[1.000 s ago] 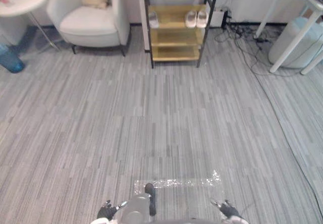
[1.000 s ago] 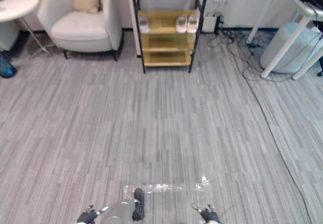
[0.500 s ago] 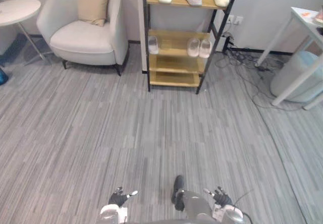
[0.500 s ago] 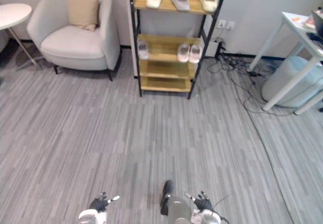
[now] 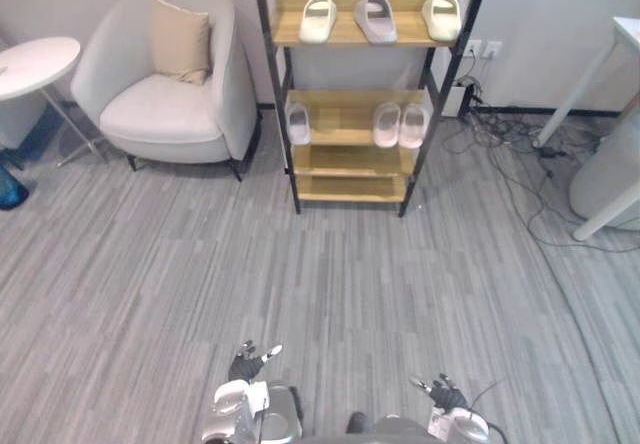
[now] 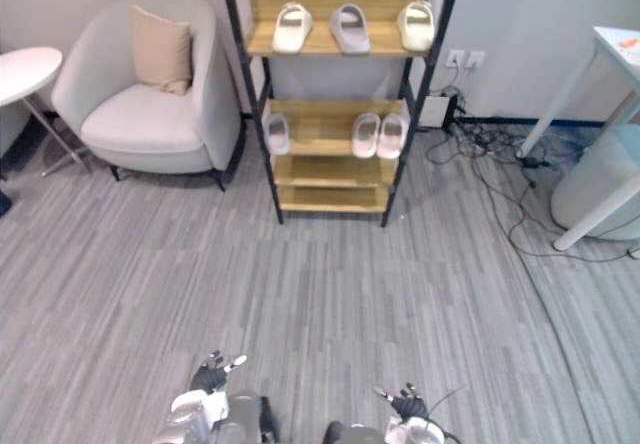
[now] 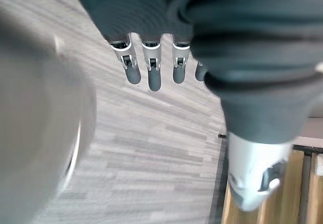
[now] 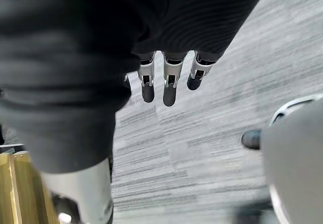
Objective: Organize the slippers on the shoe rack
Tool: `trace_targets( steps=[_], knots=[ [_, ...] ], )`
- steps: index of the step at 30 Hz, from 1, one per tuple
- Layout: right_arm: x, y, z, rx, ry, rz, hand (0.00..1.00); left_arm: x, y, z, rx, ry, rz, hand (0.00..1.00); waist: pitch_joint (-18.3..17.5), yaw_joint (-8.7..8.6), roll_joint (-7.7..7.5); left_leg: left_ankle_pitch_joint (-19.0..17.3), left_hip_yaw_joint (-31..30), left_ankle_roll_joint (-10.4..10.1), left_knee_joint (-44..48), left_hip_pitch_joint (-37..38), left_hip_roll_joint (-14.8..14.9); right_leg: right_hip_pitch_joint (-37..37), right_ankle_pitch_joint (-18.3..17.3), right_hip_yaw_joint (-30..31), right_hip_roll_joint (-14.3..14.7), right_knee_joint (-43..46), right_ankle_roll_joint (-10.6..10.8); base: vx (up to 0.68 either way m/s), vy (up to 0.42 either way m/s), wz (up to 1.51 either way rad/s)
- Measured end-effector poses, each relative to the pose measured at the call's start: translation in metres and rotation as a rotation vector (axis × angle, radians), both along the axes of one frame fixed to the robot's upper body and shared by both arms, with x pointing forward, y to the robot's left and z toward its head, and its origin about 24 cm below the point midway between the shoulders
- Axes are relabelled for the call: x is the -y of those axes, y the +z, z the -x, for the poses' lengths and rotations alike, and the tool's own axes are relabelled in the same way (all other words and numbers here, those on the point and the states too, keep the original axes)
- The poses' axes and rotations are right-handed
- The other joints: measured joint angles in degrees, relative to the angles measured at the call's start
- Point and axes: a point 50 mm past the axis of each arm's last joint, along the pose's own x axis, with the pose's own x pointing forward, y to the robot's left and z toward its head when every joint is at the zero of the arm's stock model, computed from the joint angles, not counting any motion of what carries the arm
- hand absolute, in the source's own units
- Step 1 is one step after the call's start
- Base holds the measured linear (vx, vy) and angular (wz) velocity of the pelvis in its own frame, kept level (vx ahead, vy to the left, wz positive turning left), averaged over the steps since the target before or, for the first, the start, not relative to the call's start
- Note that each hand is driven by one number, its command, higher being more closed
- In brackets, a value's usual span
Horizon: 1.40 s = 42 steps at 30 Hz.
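The camera has tilted up since a second ago: the shoe rack (image 5: 345, 122) at 12 o'clock now shows its top shelf. It carries six: three top slippers (image 5: 376, 18), three middle slippers (image 5: 386, 124). One armchair (image 5: 160, 119) stands at 10 o'clock. The left hand (image 5: 245, 364) and right hand (image 5: 440, 394) hang at 7 and 5 o'clock, fingers loosely straight, holding nothing.

The camera now looks higher and the whole view has shifted. The rack (image 5: 350, 186) shows larger, and its top shelf (image 5: 345, 36) with three slippers (image 5: 376, 18) is in full sight. The left hand (image 5: 247, 364) sits higher in the view than before.
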Motion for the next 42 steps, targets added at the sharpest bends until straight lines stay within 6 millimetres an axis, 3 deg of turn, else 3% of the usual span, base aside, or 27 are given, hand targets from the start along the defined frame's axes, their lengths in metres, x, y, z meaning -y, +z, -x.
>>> trace_targets(
  steps=[1,2,3,5,7,9,11,13,14,16,17,18,19,20,21,22,23,24,26,28,29,31,32,33,36,38,42],
  knots=[
    [-0.001,0.0,0.0,-0.002,0.007,-0.001,0.0,-0.001,-0.001,0.002,-0.01,0.001,-0.003,0.0,-0.6,0.02,0.03,2.2,0.0,1.1,-0.1,0.1,-0.3,0.6,-0.4,0.6,0.0,-0.2,0.5,0.59,0.225,-0.55],
    [-0.005,-0.001,0.0,-0.005,0.007,-0.011,0.0,-0.008,-0.002,0.004,-0.026,-0.001,-0.019,0.0,-1.5,-0.03,-1.29,1.6,0.7,5.1,0.9,0.6,-1.5,0.5,-1.7,1.8,-1.6,0.6,1.4,0.62,0.193,-0.28],
    [-0.009,-0.003,0.002,-0.015,0.007,-0.025,0.0,-0.012,-0.002,0.005,-0.032,0.001,-0.028,0.0,-1.7,-0.03,-2.57,-0.6,2.0,6.2,2.7,0.8,-2.3,-0.2,-2.4,3.0,-3.2,3.1,2.6,0.7,0.216,-0.36],
    [-0.015,-0.004,0.004,-0.019,0.011,-0.039,0.0,-0.015,-0.003,0.008,-0.044,-0.001,-0.037,0.0,-2.3,0.73,-3.79,-5.1,3.7,6.4,4.0,3.9,-3.9,-4.9,-5.4,6.3,-5.9,19.2,7.5,0.52,0.178,-0.3],
    [-0.016,-0.003,0.003,-0.015,0.048,-0.03,0.0,-0.017,-0.004,0.008,-0.063,-0.029,-0.052,0.0,-2.2,0.01,-4.93,-9.1,3.5,6.9,3.9,10.5,-6.3,-12.9,-2.0,8.7,-9.0,44.6,11.9,0.5,0.151,0.06],
    [-0.012,-0.002,0.001,-0.002,0.051,-0.021,0.0,-0.015,-0.006,0.01,-0.08,-0.043,-0.049,0.0,-1.9,-0.97,-4.2,-11.1,1.7,6.9,1.8,17.1,-6.9,-16.8,-2.9,5.0,-11.4,54.1,8.6,0.52,0.087,0.37],
    [-0.01,-0.001,-0.001,0.006,0.053,-0.014,0.0,-0.013,-0.008,0.016,-0.1,-0.058,-0.048,0.0,-1.8,-1.81,-3.84,-11.2,-0.3,6.8,-4.1,24.8,-5.9,-20.9,-5.2,-1.3,-12.8,46.7,4.5,0.55,0.017,0.52],
    [-0.01,-0.001,-0.001,0.007,0.052,-0.013,0.0,-0.012,-0.009,0.016,-0.102,-0.058,-0.048,0.0,-1.9,-1.99,-3.89,-11.4,-1.0,6.4,-5.1,26.3,-5.3,-23.2,-5.1,-1.5,-12.3,39.3,4.4,0.34,-0.067,0.46],
    [-0.007,0.0,-0.001,0.006,0.051,-0.006,0.0,-0.01,-0.008,0.013,-0.096,-0.059,-0.042,0.0,-1.7,-2.42,-3.47,-12.2,-2.1,5.0,-5.7,27.5,-4.0,-25.1,-3.3,-0.3,-10.9,30.6,3.8,0.25,-0.082,0.47],
    [-0.006,0.0,-0.001,0.006,0.05,-0.004,0.0,-0.011,-0.009,0.015,-0.1,-0.048,-0.042,0.0,-1.6,-2.43,-3.28,-13.4,-3.3,3.2,-5.7,28.7,-2.5,-25.7,3.6,3.5,-8.1,17.0,3.3,0.39,-0.171,0.48],
    [-0.007,-0.002,0.002,-0.006,0.051,-0.009,0.0,-0.014,-0.009,0.019,-0.104,-0.033,-0.044,0.0,-1.9,-2.4,-3.73,-14.6,-3.7,1.5,-5.5,29.1,-2.3,-25.5,9.4,5.5,-7.1,10.4,3.1,0.56,-0.299,0.45],
    [-0.007,-0.002,0.003,-0.008,0.046,-0.01,0.0,-0.015,-0.01,0.02,-0.11,-0.028,-0.045,0.0,-1.9,-2.6,-3.91,-16.0,-4.9,0.9,-5.0,29.8,-2.1,-25.4,15.6,6.5,-6.8,10.2,3.1,0.48,-0.281,0.38],
    [-0.001,0.0,-0.002,0.002,0.052,0.008,0.0,-0.006,-0.012,0.022,-0.117,-0.01,-0.013,0.0,-1.9,-2.77,-1.9,-17.1,-5.7,0.3,-4.5,31.1,-0.1,-25.5,15.0,4.9,-5.5,13.3,2.4,0.58,-0.333,0.4],
    [0.003,0.001,-0.002,0.001,0.055,0.018,0.0,0.0,-0.013,0.025,-0.115,0.022,0.013,0.0,-2.6,-2.49,-0.4,-17.0,-6.7,0.2,1.9,28.7,1.7,-25.1,11.4,3.2,-5.3,15.3,1.1,0.45,-0.274,0.31],
    [0.004,0.001,-0.002,0.002,0.055,0.021,0.0,0.001,-0.013,0.025,-0.113,0.03,0.017,0.0,-2.5,-2.52,-0.14,-17.0,-6.8,0.2,4.5,27.7,2.2,-24.4,10.8,2.6,-5.3,15.3,1.0,0.5,-0.349,0.48],
    [0.007,0.003,-0.003,0.009,0.052,0.028,0.0,0.001,-0.012,0.024,-0.106,0.054,0.027,0.0,-2.1,-3.09,0.68,-16.7,-7.4,0.0,13.7,24.1,3.4,-22.2,9.5,0.9,-5.1,14.9,0.6,0.37,-0.318,0.63],
    [0.009,0.002,0.0,0.003,0.053,0.036,0.0,0.001,-0.01,0.019,-0.083,0.083,0.037,0.0,-1.6,-3.63,1.61,-12.6,-7.7,-0.3,28.0,18.4,5.9,-18.2,7.9,-1.2,-4.3,13.6,-0.2,0.36,-0.299,0.64],
    [0.009,0.002,0.001,0.001,0.053,0.038,0.0,0.001,-0.009,0.019,-0.077,0.088,0.037,0.0,-1.4,-3.42,1.31,-8.7,-7.4,-0.4,34.2,15.8,7.2,-16.2,7.3,-1.5,-4.0,12.8,-0.7,0.34,-0.233,0.36],
    [0.008,0.0,0.006,-0.015,0.053,0.036,0.0,-0.001,-0.008,0.02,-0.062,0.086,0.031,0.0,-1.3,-1.95,1.17,-11.5,-2.8,-0.9,42.3,10.8,10.5,-10.1,5.9,-1.4,-3.3,9.4,-1.4,0.29,-0.183,-0.06],
    [0.008,0.0,0.007,-0.019,0.051,0.034,0.0,-0.001,-0.008,0.021,-0.061,0.073,0.027,0.0,-1.4,-1.99,1.09,-14.3,-0.3,-1.4,36.7,8.5,9.5,-7.4,5.8,-0.9,-3.5,6.6,-1.1,0.29,-0.109,-0.14],
    [0.007,0.0,0.007,-0.017,0.049,0.032,0.0,-0.001,-0.008,0.021,-0.06,0.067,0.024,0.0,-1.4,-1.9,1.07,-15.1,0.6,-1.7,28.3,7.2,8.0,-6.4,5.7,-0.5,-3.7,5.2,-0.7,0.3,-0.029,-0.17],
    [0.008,0.0,0.007,-0.016,0.045,0.032,0.0,-0.001,-0.008,0.02,-0.059,0.067,0.023,0.0,-1.4,-1.86,1.01,-14.2,0.6,-1.7,16.1,6.8,5.5,-5.7,5.1,-0.1,-4.2,4.6,0.3,0.21,0.056,-0.11],
    [0.009,0.0,0.009,-0.019,0.043,0.034,0.0,0.0,-0.008,0.02,-0.06,0.065,0.025,0.0,-1.5,-1.86,1.17,-11.2,-0.5,-1.8,8.3,7.2,3.9,-5.6,4.5,0.2,-4.1,4.9,1.0,0.26,0.146,-0.32],
    [0.006,-0.003,0.013,-0.036,0.042,0.026,0.0,-0.003,-0.009,0.023,-0.069,0.066,0.017,0.0,-1.6,-1.12,0.27,-7.6,-0.9,-0.5,5.9,8.9,2.4,-5.4,4.1,2.1,-4.4,5.1,1.8,0.27,0.145,-0.28],
    [-0.008,-0.006,0.019,-0.049,0.039,-0.013,0.0,-0.017,-0.008,0.027,-0.082,0.062,-0.022,0.0,-2.7,-1.28,-3.02,-8.3,1.8,1.1,3.9,11.3,0.1,-4.0,3.3,3.2,-6.7,4.6,3.4,0.31,0.11,-0.2],
    [-0.01,-0.006,0.019,-0.047,0.045,-0.016,0.0,-0.018,-0.008,0.027,-0.084,0.06,-0.025,0.0,-2.7,-1.1,-3.33,-9.3,3.5,1.4,3.3,13.6,-0.2,-4.0,3.2,4.1,-7.4,7.0,3.6,0.23,0.123,-0.43],
    [-0.012,-0.006,0.017,-0.039,0.054,-0.021,0.0,-0.021,-0.011,0.031,-0.117,0.009,-0.047,0.0,-3.1,-1.54,-4.13,-9.4,5.7,1.7,-1.3,20.1,-1.2,-9.6,2.1,3.6,-9.7,22.4,5.3,0.13,0.108,-0.29]
  ],
)
